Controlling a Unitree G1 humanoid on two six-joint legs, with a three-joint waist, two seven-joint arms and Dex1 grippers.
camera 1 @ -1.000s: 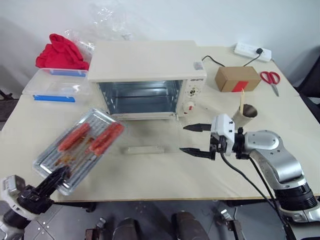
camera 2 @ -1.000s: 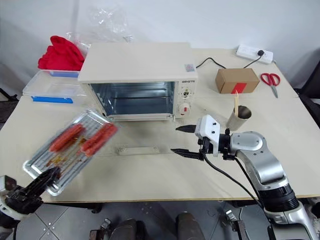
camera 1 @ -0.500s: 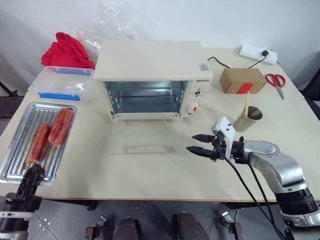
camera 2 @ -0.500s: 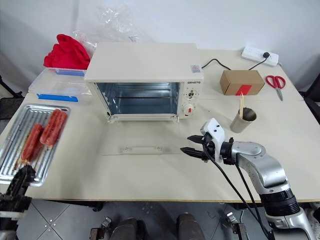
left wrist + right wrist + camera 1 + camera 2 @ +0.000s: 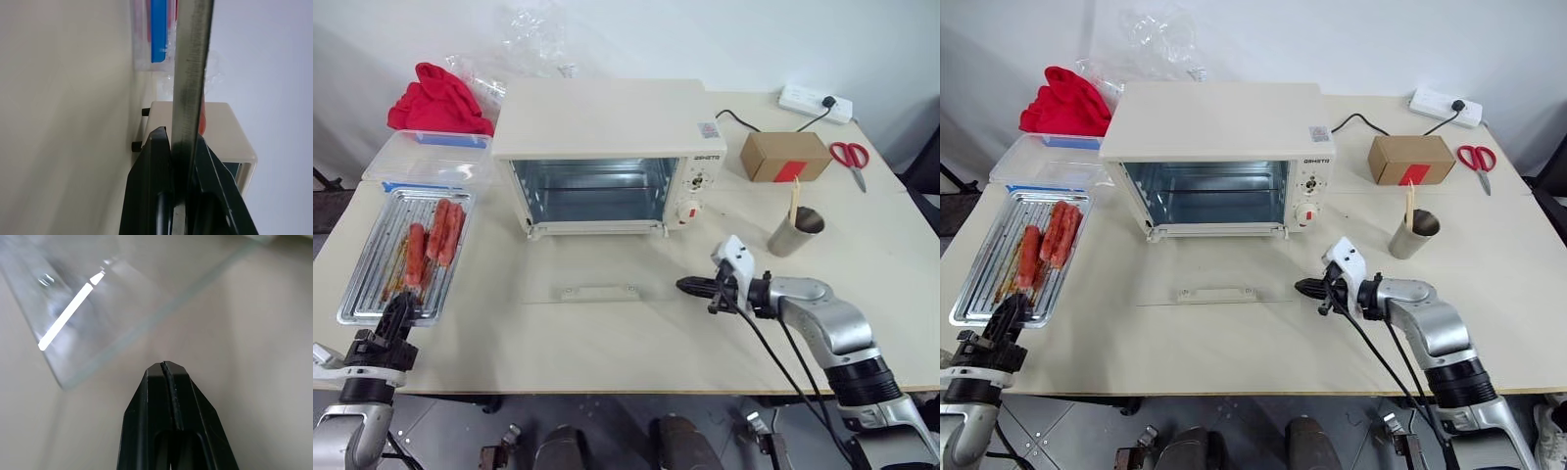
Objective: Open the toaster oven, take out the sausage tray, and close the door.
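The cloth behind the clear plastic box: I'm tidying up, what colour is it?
Red; the cloth shows best in the right eye view.

The toaster oven [image 5: 607,157] is sitting at the back middle of the worktop [image 5: 607,333], its door [image 5: 597,291] lying open and flat before it, the sausage tray [image 5: 401,255] resting to its left, a cardboard box [image 5: 786,156] and cup [image 5: 795,231] standing to its right.

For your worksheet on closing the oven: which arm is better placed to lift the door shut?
Right: its shut, empty gripper sits beside the lowered door; the left gripper is holding the sausage tray.
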